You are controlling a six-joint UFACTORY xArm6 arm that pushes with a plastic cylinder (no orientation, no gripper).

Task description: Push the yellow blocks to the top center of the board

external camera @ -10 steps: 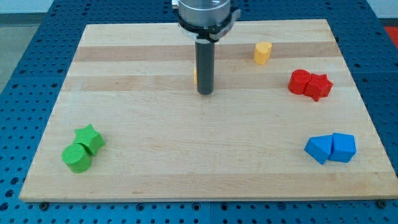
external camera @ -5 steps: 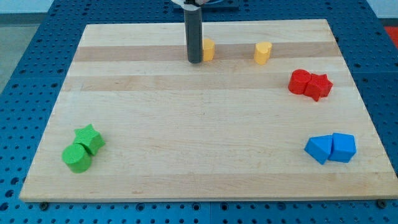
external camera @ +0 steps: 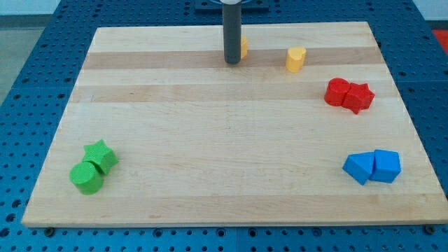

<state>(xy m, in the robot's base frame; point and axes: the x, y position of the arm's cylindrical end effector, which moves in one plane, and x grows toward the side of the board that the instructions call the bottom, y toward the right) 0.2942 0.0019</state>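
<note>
Green blocks, a cylinder (external camera: 86, 178) and a star (external camera: 101, 155), sit touching at lower left of the table (external camera: 210, 168); two blue blocks (external camera: 372, 166) lie at lower right, two red blocks (external camera: 348, 94) higher up. At top centre my tip (external camera: 232, 62) touches one yellow block (external camera: 243, 47), mostly hidden behind the rod. The other yellow block (external camera: 296, 59) stands apart, upper right, probably needing a leftward push. No jaws exist on this end effector.
</note>
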